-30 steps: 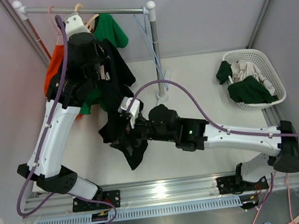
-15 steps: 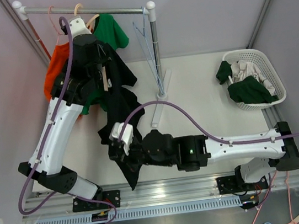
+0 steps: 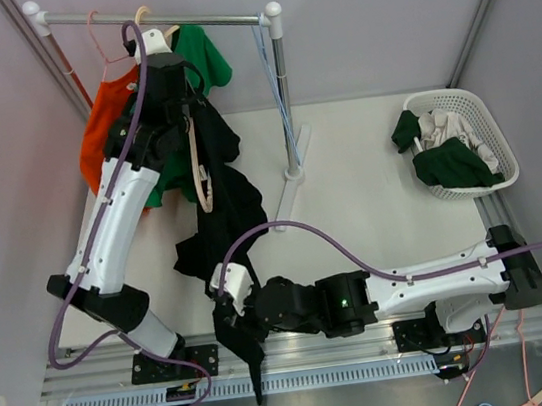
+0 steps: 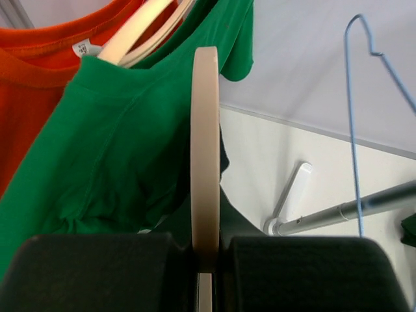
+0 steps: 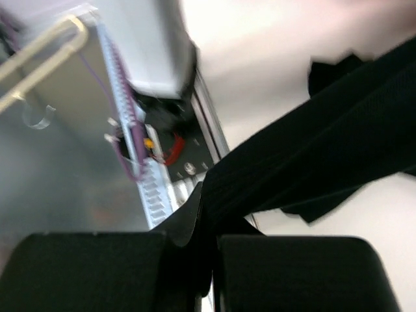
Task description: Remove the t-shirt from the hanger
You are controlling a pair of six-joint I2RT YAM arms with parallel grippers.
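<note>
Left end effector (image 4: 207, 261) clamped tight on the beige hanger (image 4: 205, 149), right end effector (image 5: 207, 263) pinching the black t-shirt (image 5: 312, 162) at the near edge of the table (image 3: 370, 189)

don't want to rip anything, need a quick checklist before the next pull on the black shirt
1. Hold of left gripper on beige hanger: ok, clamped.
2. Hold of right gripper on black t-shirt: ok, cloth pinched.
3. Shirt off the hanger: not ok, upper end hangs at it.
4. Neighbouring green t-shirt not caught: cannot tell.
5. Cloth clear of the base rail: not ok, tail drapes over it.
</note>
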